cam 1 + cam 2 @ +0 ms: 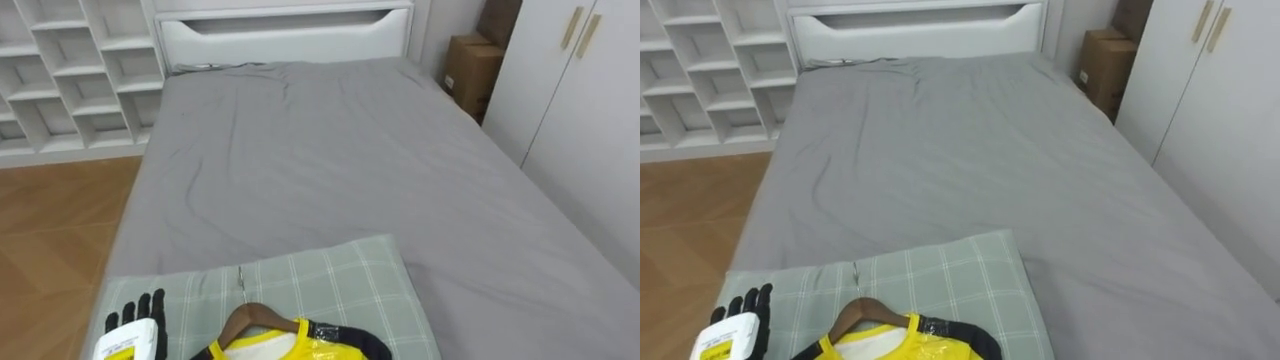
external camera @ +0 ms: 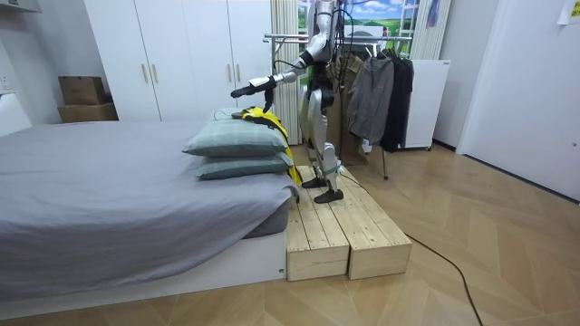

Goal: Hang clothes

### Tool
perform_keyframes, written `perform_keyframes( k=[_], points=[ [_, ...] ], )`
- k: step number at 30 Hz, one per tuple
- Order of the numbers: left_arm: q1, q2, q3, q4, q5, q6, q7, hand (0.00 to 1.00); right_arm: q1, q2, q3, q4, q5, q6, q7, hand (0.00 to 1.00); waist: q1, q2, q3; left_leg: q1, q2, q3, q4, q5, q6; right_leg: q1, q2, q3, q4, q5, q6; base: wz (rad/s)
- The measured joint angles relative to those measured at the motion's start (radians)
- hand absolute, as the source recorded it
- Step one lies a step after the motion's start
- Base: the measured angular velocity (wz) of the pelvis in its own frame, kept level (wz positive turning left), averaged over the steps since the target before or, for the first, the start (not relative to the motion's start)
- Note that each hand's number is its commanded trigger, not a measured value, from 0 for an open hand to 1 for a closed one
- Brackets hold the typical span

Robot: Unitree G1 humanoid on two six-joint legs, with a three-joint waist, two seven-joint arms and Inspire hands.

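Fabric of the yellow garment, lying on its wooden hanger atop the checked pillow on the bed, looks light, limp and slick, so the stiff hanger neck seems the best hold, while the left hand hovers beside it, fingers straight and empty.

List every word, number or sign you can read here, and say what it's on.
No text here can be read.
On the left hand, a tag with a yellow mark: print too small to read.
On the cardboard box: no legible print.
On the yellow garment: no lettering shows.
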Motion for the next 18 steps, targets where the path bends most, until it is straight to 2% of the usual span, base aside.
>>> perform_keyframes(
  k=[7, 12, 18],
  points=[
    [-0.030, 0.000, -0.001, 0.000, 0.023, -0.001, 0.000, 0.00, -0.003, 0.000, 0.002, 0.000, 0.008, -0.009, -0.009, 0.00, 0.000, -0.001, -0.0018, -0.037, -0.001, -0.001, 0.017, 0.000, 0.000, -0.032, -0.006, -0.004, 0.002, 0.000, 0.000, 0.00],
    [-0.085, 0.000, -0.003, 0.108, 0.023, -0.005, 0.003, 0.00, -0.030, -0.001, 0.013, -0.001, 0.009, -0.029, -0.036, 0.00, 0.000, -0.005, -0.0015, -0.072, 0.001, -0.001, 0.021, 0.001, 0.000, -0.064, -0.007, -0.010, 0.003, 0.005, -0.003, 0.00],
    [-0.110, 0.002, 0.002, 0.149, 0.024, -0.019, 0.012, 0.00, -0.042, 0.000, 0.040, -0.018, 0.001, -0.047, -0.057, 0.00, 0.003, -0.009, -0.0008, -0.118, 0.001, -0.001, 0.031, 0.009, 0.000, -0.110, -0.007, -0.011, 0.003, 0.014, -0.005, 0.00]
  ],
)
